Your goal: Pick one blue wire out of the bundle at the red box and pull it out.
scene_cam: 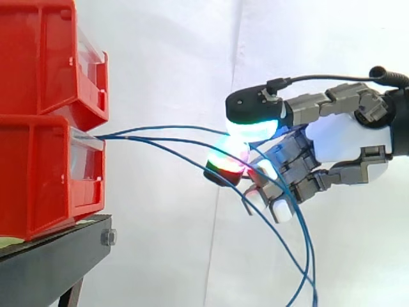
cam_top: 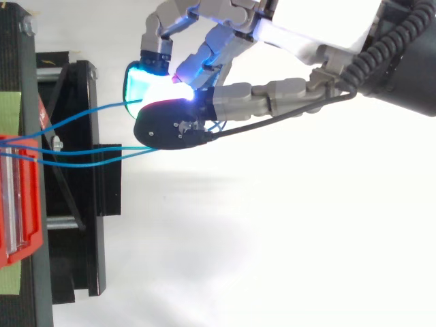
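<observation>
The hand [scene_cam: 345, 137] is curled, thumb and a finger pad [scene_cam: 227, 160] nipping one blue wire [cam_top: 95, 107] between them, well out from the lower red bin [scene_cam: 45, 185]. The other wires [cam_top: 82, 164] run from the bin's front past the fingers and droop below

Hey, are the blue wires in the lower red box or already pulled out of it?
In. The blue wires run from the front opening of the lower red box; no loose end shows there.
</observation>
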Action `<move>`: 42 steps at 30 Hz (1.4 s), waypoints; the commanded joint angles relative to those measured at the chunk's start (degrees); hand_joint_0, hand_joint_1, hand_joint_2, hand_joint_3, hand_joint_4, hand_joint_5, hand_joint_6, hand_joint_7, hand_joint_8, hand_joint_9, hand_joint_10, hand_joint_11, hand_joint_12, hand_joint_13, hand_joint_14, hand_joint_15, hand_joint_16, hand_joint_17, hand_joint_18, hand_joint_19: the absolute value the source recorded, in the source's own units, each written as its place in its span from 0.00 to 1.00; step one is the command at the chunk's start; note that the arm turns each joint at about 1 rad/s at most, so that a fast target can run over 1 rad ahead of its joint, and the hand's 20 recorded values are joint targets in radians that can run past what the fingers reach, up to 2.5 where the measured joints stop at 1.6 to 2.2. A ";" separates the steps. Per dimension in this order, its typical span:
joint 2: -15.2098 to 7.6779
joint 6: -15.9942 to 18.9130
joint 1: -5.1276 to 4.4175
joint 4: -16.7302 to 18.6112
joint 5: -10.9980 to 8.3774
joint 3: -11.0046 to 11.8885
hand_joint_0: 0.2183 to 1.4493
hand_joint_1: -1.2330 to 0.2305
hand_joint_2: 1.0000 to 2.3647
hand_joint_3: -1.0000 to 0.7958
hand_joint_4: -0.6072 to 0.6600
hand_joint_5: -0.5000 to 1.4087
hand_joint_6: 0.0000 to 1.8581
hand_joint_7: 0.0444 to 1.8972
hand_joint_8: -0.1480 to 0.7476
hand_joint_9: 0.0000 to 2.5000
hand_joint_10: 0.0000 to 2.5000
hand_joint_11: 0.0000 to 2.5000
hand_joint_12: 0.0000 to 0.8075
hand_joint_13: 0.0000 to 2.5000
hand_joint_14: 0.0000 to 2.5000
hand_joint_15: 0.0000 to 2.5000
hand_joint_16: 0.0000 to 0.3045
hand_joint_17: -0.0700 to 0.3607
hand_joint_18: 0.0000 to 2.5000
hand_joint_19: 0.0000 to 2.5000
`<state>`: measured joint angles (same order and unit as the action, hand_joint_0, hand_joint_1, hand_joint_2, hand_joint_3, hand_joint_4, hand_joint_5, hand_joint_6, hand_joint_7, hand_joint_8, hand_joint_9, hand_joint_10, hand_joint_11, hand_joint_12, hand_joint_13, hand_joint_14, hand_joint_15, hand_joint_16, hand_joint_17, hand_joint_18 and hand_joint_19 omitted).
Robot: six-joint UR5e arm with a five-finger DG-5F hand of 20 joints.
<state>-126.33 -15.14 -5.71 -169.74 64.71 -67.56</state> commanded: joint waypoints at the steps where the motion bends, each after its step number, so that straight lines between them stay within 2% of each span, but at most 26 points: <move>1: 1.08 0.02 -0.09 -2.00 -0.02 0.06 0.34 0.32 0.00 0.62 0.46 0.20 0.51 0.61 0.63 0.46 0.00 0.40 0.61 0.39 0.01 0.25 0.22 0.51 0.38 0.23; 3: 1.79 -0.07 -0.26 -5.43 -0.02 0.06 0.34 0.32 0.01 0.63 0.45 0.21 0.51 0.62 0.64 0.46 0.00 0.40 0.62 0.39 0.01 0.25 0.22 0.52 0.38 0.23; 4: 1.79 -0.07 -0.26 -5.43 -0.02 0.06 0.34 0.32 0.01 0.63 0.45 0.21 0.51 0.62 0.64 0.47 0.00 0.40 0.62 0.39 0.01 0.25 0.22 0.52 0.38 0.23; 8: 2.93 0.11 -0.35 -9.73 -0.02 -0.02 0.33 0.32 0.04 0.63 0.46 0.21 0.51 0.63 0.64 0.47 0.00 0.40 0.62 0.39 0.01 0.25 0.22 0.52 0.38 0.23; 9: 2.93 0.11 -0.35 -9.73 -0.02 -0.02 0.32 0.32 0.06 0.62 0.46 0.21 0.51 0.63 0.65 0.47 0.00 0.39 0.63 0.39 0.01 0.25 0.23 0.52 0.38 0.23; 11: 3.90 0.19 -0.26 -12.02 -0.55 -0.02 0.32 0.32 0.06 0.62 0.46 0.21 0.51 0.63 0.65 0.47 0.00 0.40 0.63 0.39 0.01 0.25 0.23 0.52 0.37 0.23; 13: 4.51 0.37 -0.26 -12.81 -0.55 -0.02 0.32 0.32 0.07 0.62 0.46 0.21 0.51 0.63 0.65 0.47 0.00 0.40 0.63 0.39 0.01 0.25 0.23 0.52 0.37 0.23; 14: 5.30 0.99 -0.09 -14.83 -0.55 -0.02 0.32 0.32 0.07 0.62 0.46 0.21 0.51 0.63 0.65 0.47 0.00 0.39 0.63 0.39 0.01 0.25 0.23 0.52 0.37 0.22; 21: 6.27 3.36 0.09 -15.97 -0.11 -0.02 0.32 0.32 0.09 0.61 0.46 0.21 0.51 0.63 0.65 0.47 0.00 0.40 0.65 0.37 0.01 0.24 0.23 0.53 0.35 0.21; 26: 6.27 3.09 0.09 -15.97 -0.11 -0.02 0.31 0.32 0.10 0.61 0.46 0.21 0.51 0.63 0.64 0.44 0.00 0.37 0.66 0.36 0.01 0.23 0.23 0.53 0.33 0.20; 42: 6.27 2.74 0.00 -15.80 -0.20 -0.02 0.31 0.32 0.10 0.61 0.46 0.21 0.51 0.63 0.65 0.43 0.00 0.37 0.64 0.36 0.01 0.24 0.23 0.53 0.33 0.21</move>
<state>-120.06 -12.39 -5.70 -185.54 64.51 -67.59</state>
